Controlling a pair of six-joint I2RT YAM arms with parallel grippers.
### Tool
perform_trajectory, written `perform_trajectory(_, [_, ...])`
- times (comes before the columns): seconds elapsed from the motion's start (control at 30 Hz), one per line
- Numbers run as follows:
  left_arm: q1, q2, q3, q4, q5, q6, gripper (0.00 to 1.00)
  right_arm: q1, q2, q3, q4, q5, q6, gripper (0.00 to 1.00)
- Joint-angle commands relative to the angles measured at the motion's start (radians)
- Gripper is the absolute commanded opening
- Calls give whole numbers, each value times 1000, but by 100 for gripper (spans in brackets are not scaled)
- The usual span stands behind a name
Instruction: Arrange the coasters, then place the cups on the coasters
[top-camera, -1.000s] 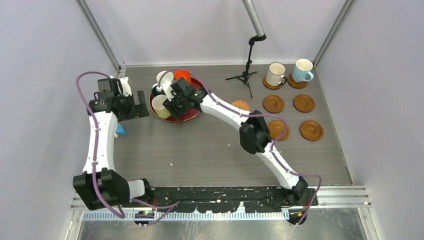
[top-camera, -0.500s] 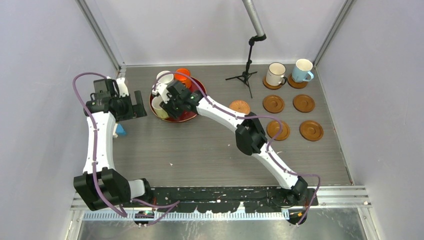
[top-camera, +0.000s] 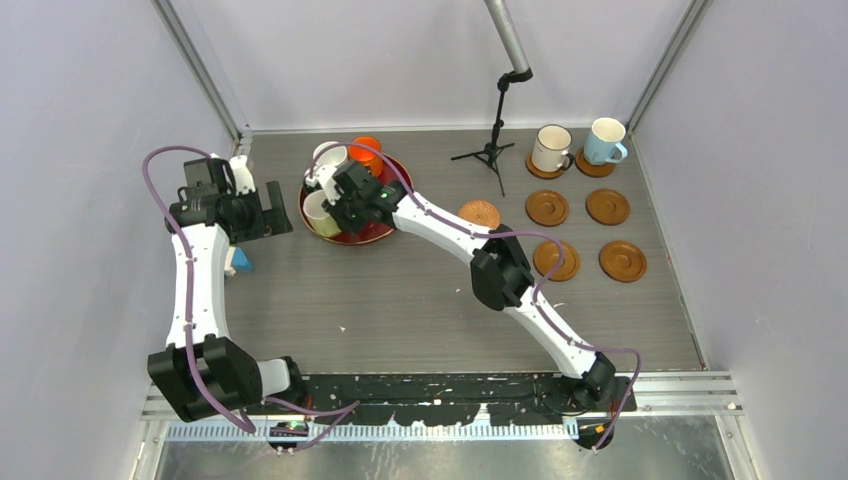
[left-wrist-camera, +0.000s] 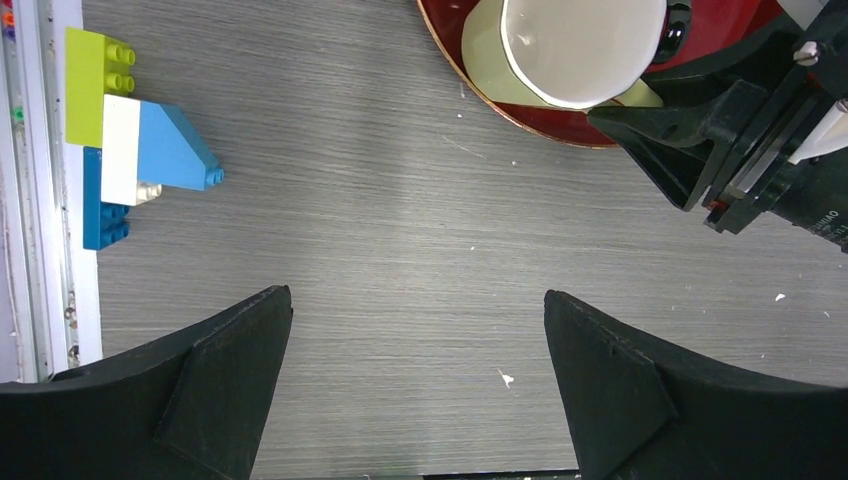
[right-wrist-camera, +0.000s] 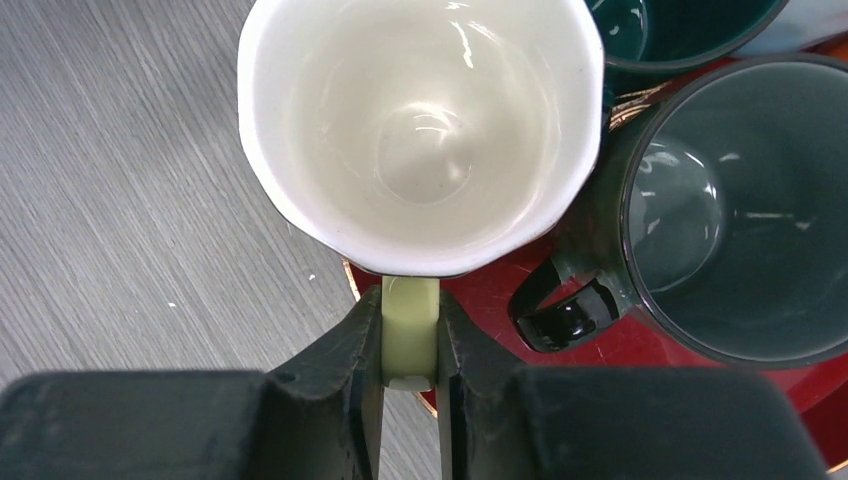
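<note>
The right claw pinched the pale yellow mug by its thin handle, on the red tray near the bench's far-left corner. Lifted this way, the mug might swing or knock the dark mug just beside it. The left claw hung spread wide.

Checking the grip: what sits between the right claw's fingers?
The handle of the pale yellow mug, pinched by the right claw; the right wrist view shows it plainly.

The pale yellow cup and dark grey-green cup look like glossy glazed ceramic; the red tray shines, perhaps lacquered; the table is matt grey wood-grain.
</note>
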Motion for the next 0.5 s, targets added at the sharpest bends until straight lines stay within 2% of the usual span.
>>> perform_trajectory(0.0, [9,-35,31,25,33,7,100,8,-146,-9,67,17,64,0])
perform_trajectory(0.13, [10,-42,34,23,36,1,100,8,-257,-100,128,-20,92,0])
perform_trajectory(0.3, [9,-63,31,44,27,4,100,7,-316,-74,92,-28,77,0])
perform_trajectory(0.47, [9,-75,39,42,44,4,100,-3,-423,-167,96,-38,35,0])
